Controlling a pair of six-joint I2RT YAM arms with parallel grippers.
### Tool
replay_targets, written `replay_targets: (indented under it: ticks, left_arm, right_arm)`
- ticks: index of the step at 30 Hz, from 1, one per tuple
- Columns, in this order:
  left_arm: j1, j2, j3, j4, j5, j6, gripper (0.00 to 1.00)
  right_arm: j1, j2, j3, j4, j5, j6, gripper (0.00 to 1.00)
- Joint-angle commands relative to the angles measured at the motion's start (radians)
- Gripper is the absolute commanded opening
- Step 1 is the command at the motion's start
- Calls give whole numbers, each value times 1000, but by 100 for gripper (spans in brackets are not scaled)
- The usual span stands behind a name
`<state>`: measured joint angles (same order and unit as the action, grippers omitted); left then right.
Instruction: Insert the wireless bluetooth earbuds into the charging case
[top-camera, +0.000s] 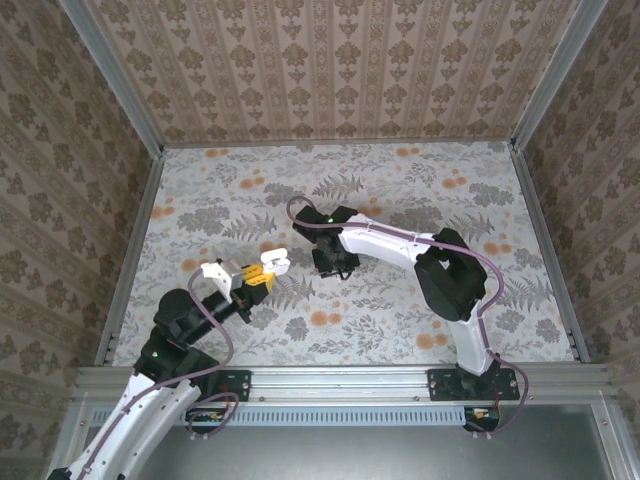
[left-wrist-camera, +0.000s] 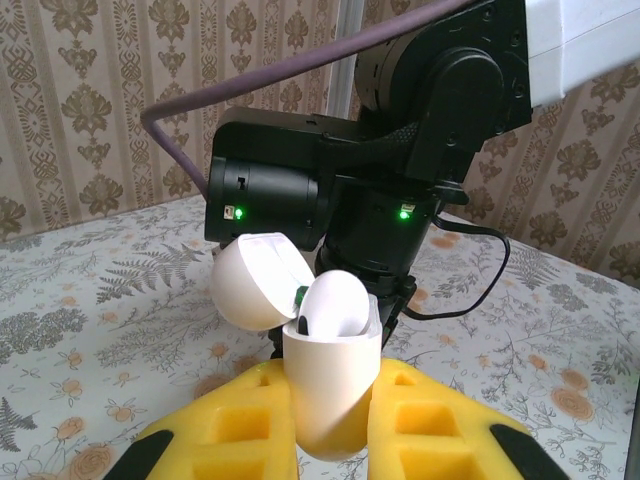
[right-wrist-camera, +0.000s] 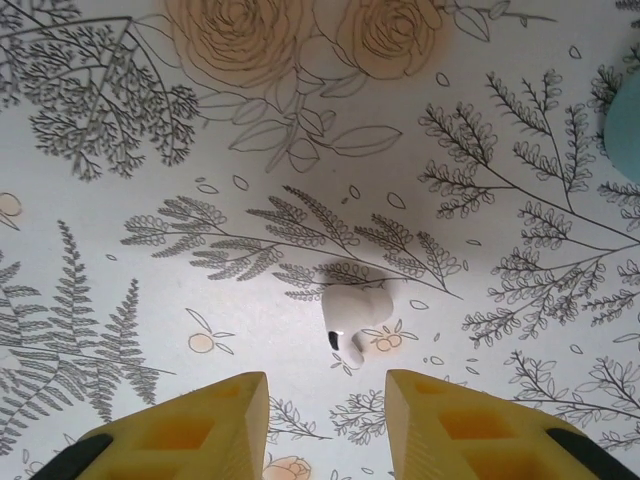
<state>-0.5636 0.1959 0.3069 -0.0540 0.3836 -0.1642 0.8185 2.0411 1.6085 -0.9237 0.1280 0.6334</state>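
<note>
My left gripper (left-wrist-camera: 330, 372) is shut on the white charging case (left-wrist-camera: 330, 385), which it holds upright above the table between its yellow fingers (left-wrist-camera: 240, 420). The case's lid (left-wrist-camera: 255, 282) hangs open to the left, and one white earbud (left-wrist-camera: 335, 303) sits inside. In the top view this gripper (top-camera: 266, 273) and case (top-camera: 277, 265) are at the left middle. My right gripper (right-wrist-camera: 325, 385) points down at the table and is open. A second white earbud (right-wrist-camera: 355, 315) lies loose on the cloth just beyond its fingertips, touching neither finger.
The table is covered with a flowered cloth (top-camera: 400, 190) and walled in by patterned panels. The right arm's black wrist (left-wrist-camera: 380, 190) hangs close behind the held case. A teal object (right-wrist-camera: 625, 120) is cut off at the right edge of the right wrist view.
</note>
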Motion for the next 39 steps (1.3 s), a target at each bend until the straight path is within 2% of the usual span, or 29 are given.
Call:
replay_targets:
  ticks: [1,26,34,39]
  left_arm:
    - [-8,-14,6,10,-3,17,0]
    - [-7,-17,3,0,-8,19,0]
    - [-7,-18,3,2,-11,19,0]
    - [-7,-18,4,7,-11,17,0]
  right_arm:
    - [1,43,27,-33,27,-16,36]
    - [-10,148,59,-56,70,-49,30]
    - [-10,115,44,-52,88,-49,19]
    - [-10,66,26,-39,97,-42,16]
